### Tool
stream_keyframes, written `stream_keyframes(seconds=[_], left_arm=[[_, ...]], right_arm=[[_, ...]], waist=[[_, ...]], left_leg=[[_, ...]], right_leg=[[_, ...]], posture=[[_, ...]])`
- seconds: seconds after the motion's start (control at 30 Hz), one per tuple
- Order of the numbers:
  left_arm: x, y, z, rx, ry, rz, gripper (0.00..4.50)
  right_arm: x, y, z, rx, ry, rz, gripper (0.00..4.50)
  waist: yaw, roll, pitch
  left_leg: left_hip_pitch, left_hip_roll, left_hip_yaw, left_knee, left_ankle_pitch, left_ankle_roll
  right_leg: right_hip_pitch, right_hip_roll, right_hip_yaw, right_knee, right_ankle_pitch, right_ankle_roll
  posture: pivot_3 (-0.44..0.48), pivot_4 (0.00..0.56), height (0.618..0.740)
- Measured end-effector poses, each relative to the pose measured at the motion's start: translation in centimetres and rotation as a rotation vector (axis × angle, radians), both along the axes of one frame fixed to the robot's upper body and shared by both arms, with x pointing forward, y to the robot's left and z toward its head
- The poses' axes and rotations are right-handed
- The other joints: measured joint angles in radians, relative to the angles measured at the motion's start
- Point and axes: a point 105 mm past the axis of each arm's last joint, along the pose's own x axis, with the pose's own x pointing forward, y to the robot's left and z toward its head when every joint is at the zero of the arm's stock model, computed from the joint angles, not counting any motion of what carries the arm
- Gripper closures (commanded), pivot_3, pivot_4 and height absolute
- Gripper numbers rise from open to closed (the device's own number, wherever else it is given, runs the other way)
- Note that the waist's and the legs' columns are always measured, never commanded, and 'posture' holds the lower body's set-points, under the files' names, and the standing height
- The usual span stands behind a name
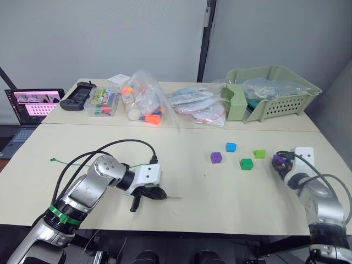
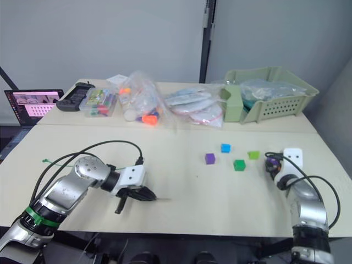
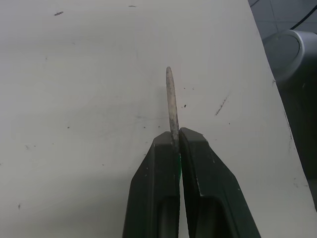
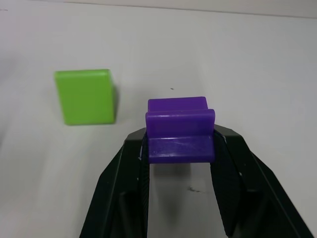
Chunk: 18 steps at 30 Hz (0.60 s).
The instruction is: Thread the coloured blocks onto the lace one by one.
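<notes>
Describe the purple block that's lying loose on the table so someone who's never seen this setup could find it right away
On the near cream table, four small blocks lie loose right of centre, in front of the pale green basket. The purple block is the one furthest toward the robot's left. Its neighbours are blue, dark green and lime; the other purple block is clamped in the right gripper.

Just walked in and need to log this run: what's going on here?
The robot is set to string blocks onto a lace. Its left gripper is shut on the lace's stiff pale tip, which sticks out past the fingers low over the table. The right gripper holds a purple block between its fingers. Four more blocks lie loose on the table: purple, blue, dark green and lime green. None is on the lace yet.
</notes>
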Motion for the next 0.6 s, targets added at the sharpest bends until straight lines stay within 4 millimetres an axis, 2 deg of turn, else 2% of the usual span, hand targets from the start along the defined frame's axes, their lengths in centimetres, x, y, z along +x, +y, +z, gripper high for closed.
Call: stream_keyframes(seconds=[0.17, 0.23, 0.27, 0.33, 0.47, 0.53, 0.6], left_arm=[[0.1, 0.1, 0.2, -0.003, -0.004, 0.006, 4.5], [0.2, 0.3, 0.2, -0.002, -0.006, 0.014, 4.5], [0.2, 0.2, 0.3, -0.005, -0.012, 0.019, 4.5], [0.4, 0.2, 0.3, -0.006, -0.019, 0.027, 4.5], [0.7, 0.0, 0.7, -0.014, -0.028, 0.039, 4.5], [0.9, -0.2, 0.9, -0.017, -0.033, 0.043, 4.5], [1.0, -0.4, 1.0, -0.021, -0.032, 0.046, 4.5]], right_arm=[[-4.1, 4.3, 2.2, 0.033, -0.052, -0.013, 3.34], [-6.1, 7.3, 3.0, 0.083, -0.068, 0.0, 3.34], [-7.1, 9.5, 3.4, 0.118, -0.065, 0.026, 3.34], [-8.5, 12.2, 3.8, 0.161, -0.054, 0.05, 3.34], [-10.2, 18.5, 2.3, 0.278, 0.066, 0.118, 3.34], [-10.6, 20.3, 1.6, 0.288, 0.126, 0.156, 3.34], [-10.8, 20.8, 1.2, 0.265, 0.164, 0.175, 3.34]], waist=[[0.003, 0.002, 0.0], [0.002, 0.002, 0.0], [0.0, 0.002, 0.0], [-0.003, 0.003, 0.001], [-0.005, 0.003, 0.001], [-0.004, 0.003, 0.001], [-0.001, 0.003, 0.001]], left_leg=[[-0.002, 0.0, -0.004, 0.0, 0.0, 0.0], [-0.002, 0.001, -0.006, 0.0, 0.0, 0.0], [-0.002, 0.001, -0.007, 0.0, 0.0, 0.0], [-0.001, 0.001, -0.007, 0.0, 0.0, 0.0], [-0.001, 0.001, -0.006, 0.0, 0.0, 0.0], [-0.001, 0.001, -0.006, 0.0, 0.0, 0.0], [-0.002, 0.0, -0.006, 0.001, 0.0, 0.0]], right_leg=[[-0.001, 0.0, 0.0, 0.001, 0.0, 0.0], [-0.001, 0.001, -0.001, 0.001, 0.0, 0.0], [-0.002, 0.001, -0.001, 0.001, 0.0, 0.0], [-0.001, 0.001, 0.0, 0.001, 0.0, 0.0], [-0.001, 0.0, 0.0, 0.001, 0.0, 0.0], [-0.002, 0.0, -0.001, 0.0, 0.0, -0.001], [-0.001, -0.001, -0.001, -0.001, 0.0, 0.0]], posture=[[0.0, 0.15, 0.74], [0.0, 0.15, 0.74], [0.0, 0.15, 0.74], [0.0, 0.15, 0.74], [0.0, 0.15, 0.74], [0.0, 0.15, 0.74], [0.0, 0.15, 0.74]])
